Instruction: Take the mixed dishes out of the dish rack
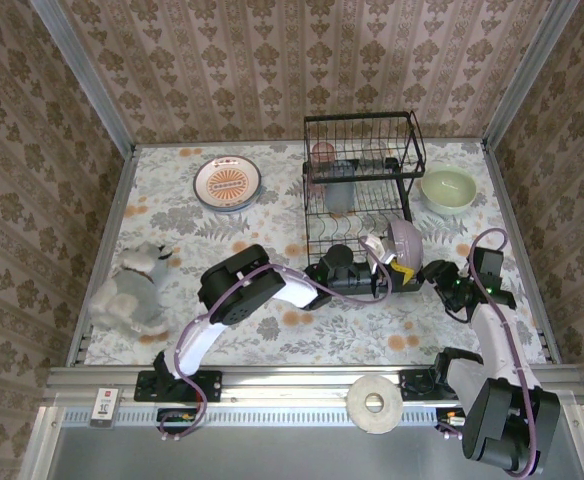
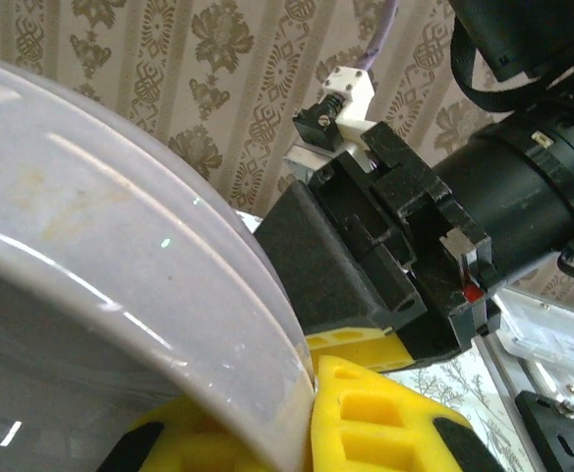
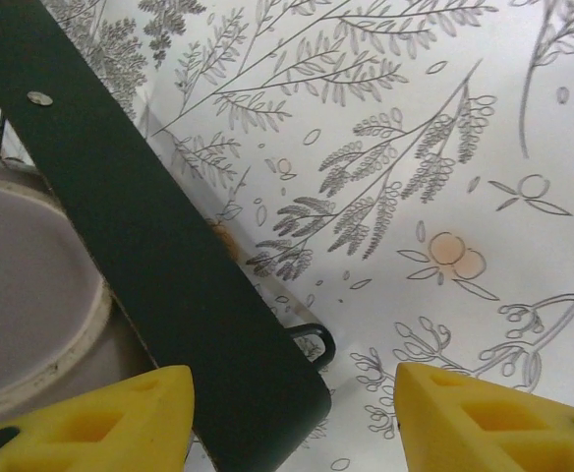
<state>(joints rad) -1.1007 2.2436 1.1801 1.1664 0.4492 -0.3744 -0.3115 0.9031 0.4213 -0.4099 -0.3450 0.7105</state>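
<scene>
Lilac bowl (image 2: pixel 90 295) is the one in play, and you've got it: your left pincer (image 2: pixel 305 418) is clenched on its rim, yellow fingers (image 2: pixel 385 423) either side of the wall.

And your right pincer (image 3: pixel 292 423)?

Released, tips well apart, low over the counter (image 3: pixel 415 147). But look what sits between them: the black frame bar of the dish rack (image 3: pixel 169 265), not the bowl. The bowl's foot is just beside the tip on the rack side of that bar.

So where does it go wrong?

Close there and you'd likely clamp the rack, and a pull would drag the lot. Your two pincers are also very near each other at the rack's near right corner. A careless swing could knock them together and jar that rim grip, which looks thin for a tilted bowl. I can't tell whether the bowl is clear of the wires.

Anything further back?

Pinkish tumblers (image 1: pixel 324 153) stand in the rack. The cream-green bowl (image 1: pixel 448 190) sits on the counter to the rack's right, and the orange-centred plate (image 1: pixel 228 183) to its left.
</scene>
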